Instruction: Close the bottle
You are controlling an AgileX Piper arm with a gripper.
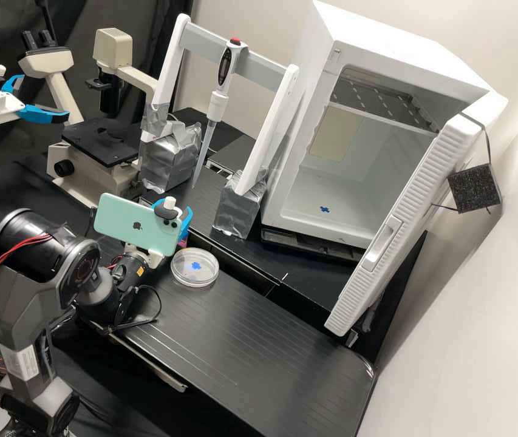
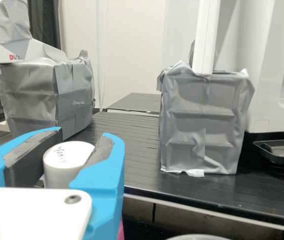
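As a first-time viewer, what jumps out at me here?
The big white cabinet, door hanging open, dominates the high view's right half. Left of centre, a mint-green phone is mounted on the arm's wrist. In the wrist view, the bright blue gripper stands out, a white cap held between its fingers.

Pale plain wall behind and down the right; black drape at back left. Counter is black, fine parallel grooves across the top, rounded corner at the near right. Dark gap between it and the rear black surface. White cabinet at the back, its ribbed door standing open, pale interior. Light is soft: faint sheen on the counter, soft shading on the wall.
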